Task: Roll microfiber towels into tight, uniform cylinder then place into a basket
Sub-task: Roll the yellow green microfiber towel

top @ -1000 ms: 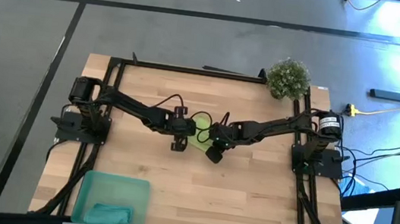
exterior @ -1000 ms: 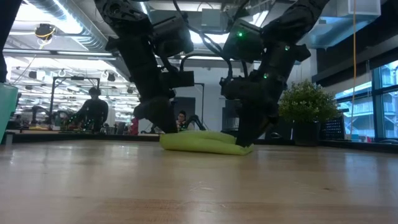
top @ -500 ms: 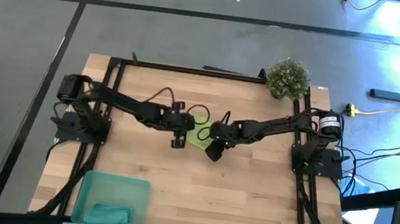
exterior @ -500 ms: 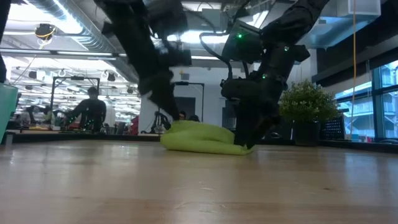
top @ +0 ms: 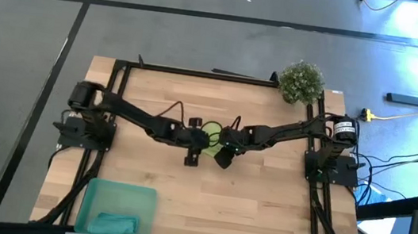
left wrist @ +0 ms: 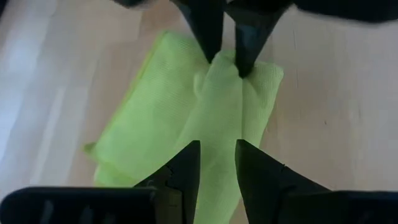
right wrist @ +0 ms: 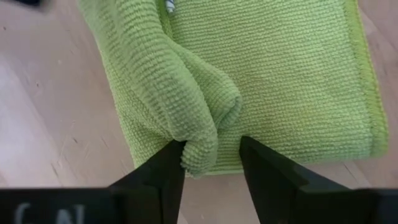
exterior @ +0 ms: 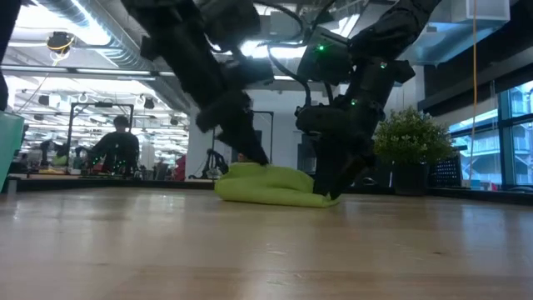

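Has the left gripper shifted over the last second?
Yes. In the high view the left gripper has slid toward the table's right side, now partly covering the lime towel, nearer the unmoved right gripper.

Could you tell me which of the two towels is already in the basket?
The teal towel: it lies in the basket at the table's near left corner. The lime towel is mid-table between the two tools.

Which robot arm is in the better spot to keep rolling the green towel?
Probably the right. The right gripper already has the lime towel's rolled fold between its open fingers. The left gripper sits over the same roll at the other end, fingers part open above the cloth with nothing between them.
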Tool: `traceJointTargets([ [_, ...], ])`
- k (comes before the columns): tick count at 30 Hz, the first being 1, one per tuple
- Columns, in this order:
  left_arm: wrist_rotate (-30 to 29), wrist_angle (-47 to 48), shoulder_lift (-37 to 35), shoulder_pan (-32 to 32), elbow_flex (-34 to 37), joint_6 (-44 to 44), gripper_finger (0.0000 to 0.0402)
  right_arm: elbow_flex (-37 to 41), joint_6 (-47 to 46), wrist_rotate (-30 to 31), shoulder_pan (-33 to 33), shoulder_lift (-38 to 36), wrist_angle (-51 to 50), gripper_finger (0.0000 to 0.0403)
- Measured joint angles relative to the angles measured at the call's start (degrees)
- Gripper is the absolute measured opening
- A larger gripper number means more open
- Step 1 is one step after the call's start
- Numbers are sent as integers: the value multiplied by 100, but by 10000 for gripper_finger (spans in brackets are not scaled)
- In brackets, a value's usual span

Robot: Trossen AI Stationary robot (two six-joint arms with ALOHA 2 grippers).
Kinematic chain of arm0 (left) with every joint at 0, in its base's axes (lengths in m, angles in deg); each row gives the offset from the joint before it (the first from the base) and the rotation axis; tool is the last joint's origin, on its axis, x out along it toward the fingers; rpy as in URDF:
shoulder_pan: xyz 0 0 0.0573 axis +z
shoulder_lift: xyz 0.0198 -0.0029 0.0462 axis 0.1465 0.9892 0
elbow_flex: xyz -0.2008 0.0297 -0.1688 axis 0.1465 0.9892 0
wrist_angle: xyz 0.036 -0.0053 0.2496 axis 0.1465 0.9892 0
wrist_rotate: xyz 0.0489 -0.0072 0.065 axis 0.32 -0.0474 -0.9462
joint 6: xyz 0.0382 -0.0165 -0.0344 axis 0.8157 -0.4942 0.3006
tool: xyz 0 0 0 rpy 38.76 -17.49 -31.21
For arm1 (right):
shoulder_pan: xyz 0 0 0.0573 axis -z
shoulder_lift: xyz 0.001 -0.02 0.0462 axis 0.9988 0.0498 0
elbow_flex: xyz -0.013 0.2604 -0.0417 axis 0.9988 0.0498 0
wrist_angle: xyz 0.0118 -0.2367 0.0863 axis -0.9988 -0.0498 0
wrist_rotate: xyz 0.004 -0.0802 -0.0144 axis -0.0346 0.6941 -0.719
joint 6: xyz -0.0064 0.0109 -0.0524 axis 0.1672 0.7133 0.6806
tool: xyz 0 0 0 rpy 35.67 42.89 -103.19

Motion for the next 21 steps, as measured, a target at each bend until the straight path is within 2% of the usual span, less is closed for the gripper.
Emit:
traceJointTargets([
  [8, -15, -314, 648, 225, 0, 75, 96, 2, 10, -6, 2, -20, 4, 143],
  [15, 199, -431, 765, 481, -15, 46, 96, 12, 2, 15, -6, -341, -250, 143],
  [21, 377, -417, 763, 539, -15, 43, 96, 13, 0, 353, -158, -858, -501, 143],
])
